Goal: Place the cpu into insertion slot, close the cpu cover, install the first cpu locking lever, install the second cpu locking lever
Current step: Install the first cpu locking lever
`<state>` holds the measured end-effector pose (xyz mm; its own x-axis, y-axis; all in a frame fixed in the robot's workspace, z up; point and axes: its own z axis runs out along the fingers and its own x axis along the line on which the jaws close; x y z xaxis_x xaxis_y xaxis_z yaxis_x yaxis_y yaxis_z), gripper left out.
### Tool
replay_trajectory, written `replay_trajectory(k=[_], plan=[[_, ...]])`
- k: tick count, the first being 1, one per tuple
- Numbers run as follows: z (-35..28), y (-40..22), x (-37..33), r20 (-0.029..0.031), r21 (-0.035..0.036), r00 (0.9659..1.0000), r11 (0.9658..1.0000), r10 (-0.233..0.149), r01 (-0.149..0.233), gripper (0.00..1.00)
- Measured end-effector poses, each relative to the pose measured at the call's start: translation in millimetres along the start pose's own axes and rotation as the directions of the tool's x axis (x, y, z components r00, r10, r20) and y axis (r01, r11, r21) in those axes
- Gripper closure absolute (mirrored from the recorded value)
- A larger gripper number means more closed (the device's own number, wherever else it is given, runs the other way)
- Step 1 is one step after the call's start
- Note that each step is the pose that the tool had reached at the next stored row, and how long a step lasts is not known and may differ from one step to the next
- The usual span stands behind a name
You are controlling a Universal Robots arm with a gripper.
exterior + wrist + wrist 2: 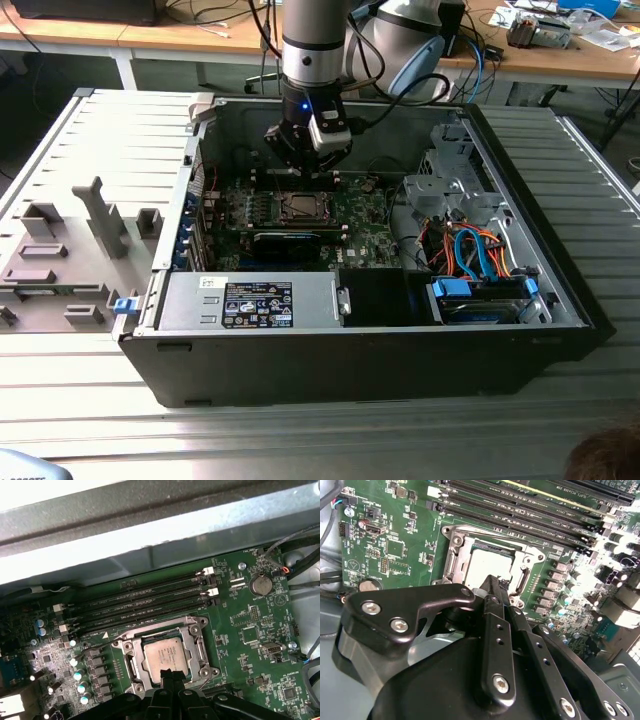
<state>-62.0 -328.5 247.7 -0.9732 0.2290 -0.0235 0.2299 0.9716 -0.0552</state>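
Observation:
The cpu [165, 652] lies flat in the socket of the green motherboard [250, 630], its silvery top facing up; it also shows in the second wrist view as cpu [490, 562]. The cpu cover [194, 647], a silver metal frame, lies down around it, with cover [456, 555] in the other wrist view too. My gripper [171, 674] hovers at the socket's edge, shut, its black fingers pressed together with nothing between them. In the exterior view the gripper [300, 168] hangs just above the socket inside the open computer case [330, 350].
Memory slots [145, 602] run beside the socket, close to the case wall. A black graphics card [285, 240], a power supply [250, 300] and orange and blue cables [470, 250] fill the case. A grey fixture [60, 250] sits at the exterior view's left.

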Motion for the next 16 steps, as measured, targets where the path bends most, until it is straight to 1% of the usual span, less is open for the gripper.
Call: replay_trajectory(k=[16], plan=[[0.1,0.1,-0.1,0.0014,-0.0006,0.9997,0.9997,-0.024,0.024,0.89]])
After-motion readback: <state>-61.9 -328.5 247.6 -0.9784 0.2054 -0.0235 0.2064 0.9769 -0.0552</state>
